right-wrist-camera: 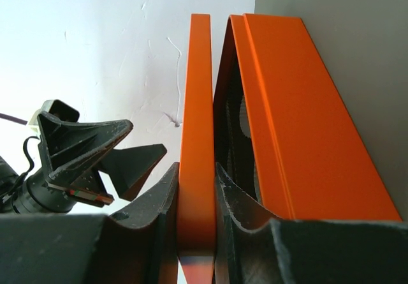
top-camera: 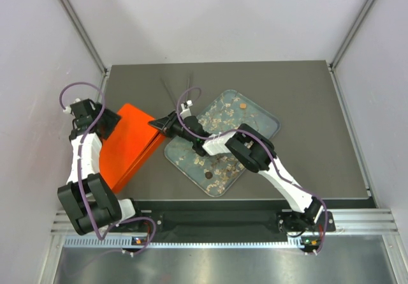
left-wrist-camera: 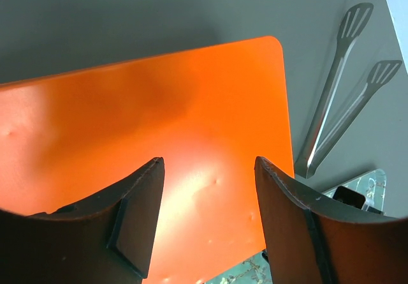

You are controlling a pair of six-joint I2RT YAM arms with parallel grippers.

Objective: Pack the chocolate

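Note:
An orange box [top-camera: 127, 145] sits at the table's left, its lid [right-wrist-camera: 196, 105] raised a little off the base [right-wrist-camera: 306, 118]. My right gripper [right-wrist-camera: 196, 172] is shut on the lid's edge; in the top view it [top-camera: 160, 123] is at the box's right corner. Dark cavities and pale fluted cups [right-wrist-camera: 243, 126] show in the gap; any chocolate inside is hidden. My left gripper [left-wrist-camera: 209, 166] is open and empty just above the lid [left-wrist-camera: 159, 105]. On the blue-green tray [top-camera: 264, 121] lie a caramel chocolate [top-camera: 241, 105] and a dark one [top-camera: 208, 175].
Metal tongs [top-camera: 175, 89] lie on the table behind the box, also in the left wrist view [left-wrist-camera: 331, 99]. Pale-brown flowers are printed on the tray. White walls close in on the left, right and back.

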